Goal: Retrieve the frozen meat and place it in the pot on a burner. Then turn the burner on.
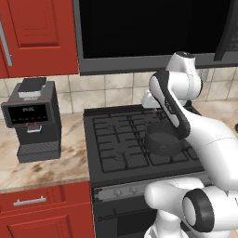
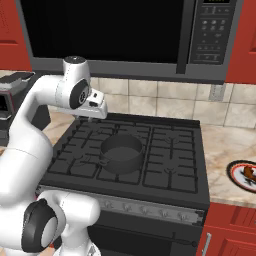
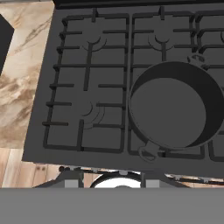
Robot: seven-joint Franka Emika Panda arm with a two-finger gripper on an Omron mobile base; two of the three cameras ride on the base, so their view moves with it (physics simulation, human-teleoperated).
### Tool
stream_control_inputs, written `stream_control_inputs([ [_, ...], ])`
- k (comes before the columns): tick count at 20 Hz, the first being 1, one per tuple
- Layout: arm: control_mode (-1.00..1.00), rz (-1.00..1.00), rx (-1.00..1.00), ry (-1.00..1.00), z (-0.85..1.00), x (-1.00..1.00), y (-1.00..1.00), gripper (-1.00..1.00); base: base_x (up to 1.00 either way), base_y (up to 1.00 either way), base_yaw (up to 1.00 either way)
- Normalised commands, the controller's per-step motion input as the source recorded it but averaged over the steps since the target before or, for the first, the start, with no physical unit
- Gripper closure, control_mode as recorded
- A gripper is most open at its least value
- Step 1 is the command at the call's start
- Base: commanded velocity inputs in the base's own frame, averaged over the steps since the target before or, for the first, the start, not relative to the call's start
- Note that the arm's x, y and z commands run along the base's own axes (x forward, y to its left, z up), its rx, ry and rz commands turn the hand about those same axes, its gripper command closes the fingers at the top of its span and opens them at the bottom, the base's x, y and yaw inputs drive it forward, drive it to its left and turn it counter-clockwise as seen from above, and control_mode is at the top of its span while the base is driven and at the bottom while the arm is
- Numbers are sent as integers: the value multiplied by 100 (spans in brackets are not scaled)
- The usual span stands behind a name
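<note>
The pot (image 3: pixel 175 105), round, shallow and dark grey, stands empty on a front burner (image 3: pixel 151 151) of the black stove; it also appears as the pot (image 2: pixel 121 152) and the pot (image 1: pixel 162 143). My gripper (image 3: pixel 111 180) hangs above the stove's front left part and looks straight down, its tips apart with nothing between them. My white hand (image 2: pixel 95 104) is up and to the left of the pot. The frozen meat (image 2: pixel 248 173), a small dark red lump, lies on a round plate (image 2: pixel 235 175) on the counter right of the stove.
A row of knobs (image 2: pixel 145 210) runs along the stove's front. A black coffee machine (image 1: pixel 33 118) stands on the marble counter to the left. A microwave (image 2: pixel 150 35) hangs above the stove, with red cabinets around it.
</note>
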Motion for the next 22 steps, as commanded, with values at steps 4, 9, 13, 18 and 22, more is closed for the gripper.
stream_control_inputs([
  [4, -100, 0, 0, 0, -1, -8, 0, -100, 0, 0, 0],
  [9, -100, 0, 0, 0, -8, -17, -13, -100, 0, 0, 0],
  [13, -100, -1, 0, 0, -16, -19, -30, -100, 0, 0, 0],
  [18, -100, -1, 0, 0, -26, -2, -54, -100, 0, 0, 0],
  [22, -100, 0, 0, 5, -17, 14, -86, -100, 0, 0, 0],
])
